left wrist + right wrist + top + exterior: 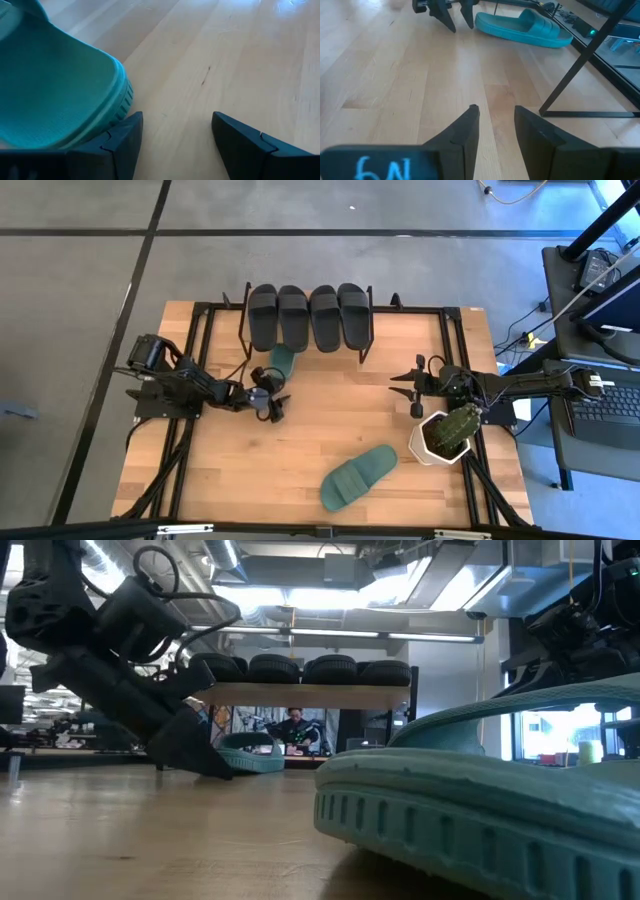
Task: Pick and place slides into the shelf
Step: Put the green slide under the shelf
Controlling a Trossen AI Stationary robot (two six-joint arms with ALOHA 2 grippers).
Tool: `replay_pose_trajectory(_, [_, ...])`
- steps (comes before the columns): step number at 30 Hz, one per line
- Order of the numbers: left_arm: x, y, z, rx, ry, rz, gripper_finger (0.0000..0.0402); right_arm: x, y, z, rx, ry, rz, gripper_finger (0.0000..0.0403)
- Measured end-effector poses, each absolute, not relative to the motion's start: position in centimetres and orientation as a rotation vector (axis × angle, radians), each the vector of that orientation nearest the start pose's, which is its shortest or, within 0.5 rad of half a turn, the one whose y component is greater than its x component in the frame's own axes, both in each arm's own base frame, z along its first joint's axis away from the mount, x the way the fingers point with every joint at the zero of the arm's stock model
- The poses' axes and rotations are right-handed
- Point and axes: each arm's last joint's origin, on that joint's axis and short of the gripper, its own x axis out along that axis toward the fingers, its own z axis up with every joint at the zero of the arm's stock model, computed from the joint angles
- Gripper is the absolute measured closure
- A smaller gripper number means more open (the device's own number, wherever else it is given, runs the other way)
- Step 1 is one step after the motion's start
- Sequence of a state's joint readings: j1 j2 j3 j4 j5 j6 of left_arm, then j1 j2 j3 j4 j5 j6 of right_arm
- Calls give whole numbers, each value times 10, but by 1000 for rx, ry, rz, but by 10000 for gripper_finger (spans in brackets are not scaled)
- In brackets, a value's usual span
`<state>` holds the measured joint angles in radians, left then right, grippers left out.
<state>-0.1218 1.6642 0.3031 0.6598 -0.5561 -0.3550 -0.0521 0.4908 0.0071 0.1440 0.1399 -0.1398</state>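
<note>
Under shelf [400,330], teal slide [283,360] half hidden; left pincer [277,405] open

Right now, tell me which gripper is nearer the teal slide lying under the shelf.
Left. The left gripper sits open right beside the teal slide at the shelf. The right gripper waits empty across the table.

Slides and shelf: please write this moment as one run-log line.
shelf: four black slides on top | teal slide at left end effector, open, unheld | second teal slide on table | right end effector empty
</note>
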Motion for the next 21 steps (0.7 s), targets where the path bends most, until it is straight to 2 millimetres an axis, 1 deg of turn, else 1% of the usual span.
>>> replay_pose_trajectory(3, [225,-14,80,-100,580,514,172,122,-10,135,-153,353,-166,277])
replay_pose_trajectory(5, [226,-17,80,-111,584,473,172,122,-10,135,-153,353,-166,277])
replay_pose_trajectory(8, [226,-22,83,-143,591,381,172,122,-10,135,-153,353,-166,277])
replay_pose_trajectory(12, [227,-34,95,-189,570,195,172,122,-10,135,-153,353,-166,277])
replay_pose_trajectory(15, [230,-48,110,-193,484,6,172,122,-10,135,-154,353,-166,277])
replay_pose_trajectory(18, [230,-65,129,-129,339,-196,172,122,-10,135,-154,353,-166,277])
replay_pose_trajectory(21, [227,-80,145,-62,209,-304,172,122,-10,135,-154,353,-166,277])
